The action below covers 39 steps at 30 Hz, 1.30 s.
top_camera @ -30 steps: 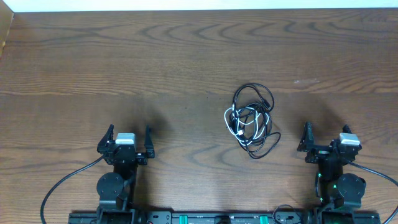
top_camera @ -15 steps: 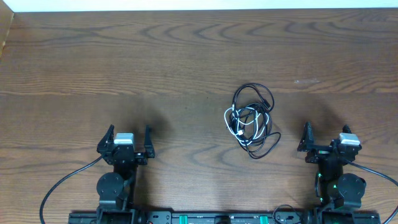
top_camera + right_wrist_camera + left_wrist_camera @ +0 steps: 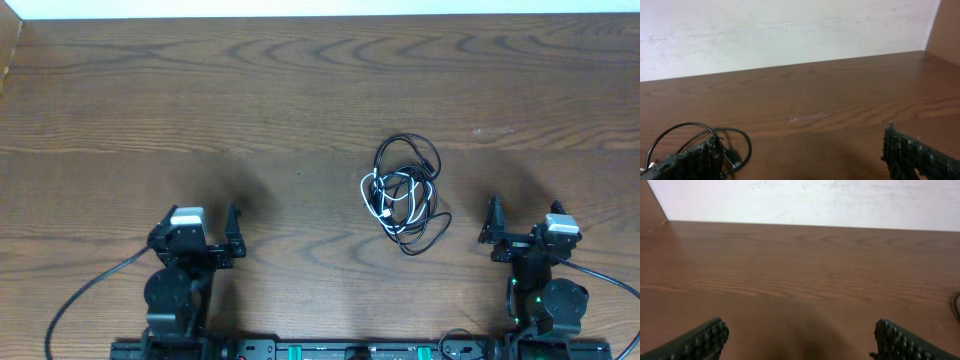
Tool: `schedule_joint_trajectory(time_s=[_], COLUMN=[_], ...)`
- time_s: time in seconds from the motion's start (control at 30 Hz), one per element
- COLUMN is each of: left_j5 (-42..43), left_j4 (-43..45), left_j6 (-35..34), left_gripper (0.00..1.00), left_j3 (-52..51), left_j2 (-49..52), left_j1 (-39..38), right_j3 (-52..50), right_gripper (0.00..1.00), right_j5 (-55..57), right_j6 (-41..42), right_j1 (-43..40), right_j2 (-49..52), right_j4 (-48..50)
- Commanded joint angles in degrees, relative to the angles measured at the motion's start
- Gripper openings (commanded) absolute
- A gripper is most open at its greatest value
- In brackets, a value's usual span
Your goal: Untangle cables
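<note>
- Here, the cables lie in one knotted heap on the table, right of centre, with the white cord looped among the black ones.
- Left gripper: jaws wide apart and empty. It has swung slightly to its own left since a moment ago (away from the heap).
- Right gripper: jaws wide apart, empty, unmoved, near the heap.
- Reading: no cord is touched yet, so untangling has not begun.

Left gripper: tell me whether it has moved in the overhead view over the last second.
Yes. The left gripper has swung slightly to its own left, away from the cables, which have not shifted.
</note>
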Motion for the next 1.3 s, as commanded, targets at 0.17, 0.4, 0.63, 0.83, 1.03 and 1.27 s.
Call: schedule_joint_trajectory(time_s=[0.17, 0.4, 0.63, 0.83, 1.03, 1.27], left_j5=[-0.26, -0.28, -0.26, -0.02, 1.22, 1.27], left_j4=[-5.88, -13.09, -18.56, -23.45, -27.02, -33.42], left_j6=[-1.64, -2.03, -2.03, -2.03, -2.05, -3.74], left_gripper=[0.94, 0.94, 0.94, 0.94, 0.94, 0.94], left_j3=[12.24, 20.5, 26.73, 31.87, 36.83, 43.47], left_j2=[14.58, 26.12, 34.88, 40.85, 46.36, 52.68], left_j1=[-0.02, -0.02, -0.02, -0.02, 0.0, 0.0], right_j3=[-0.09, -0.09, -0.09, -0.09, -0.09, -0.09], right_gripper=[0.99, 0.99, 0.99, 0.99, 0.99, 0.99], right_j5=[0.9, 0.9, 0.87, 0.87, 0.87, 0.87], right_j6=[0.72, 0.72, 0.72, 0.72, 0.72, 0.72], right_j1=[0.13, 0.13, 0.13, 0.13, 0.13, 0.13], right_j2=[-0.31, -0.31, -0.31, -0.31, -0.31, -0.31], right_j4=[-0.26, -0.26, -0.26, -0.26, -0.26, -0.26])
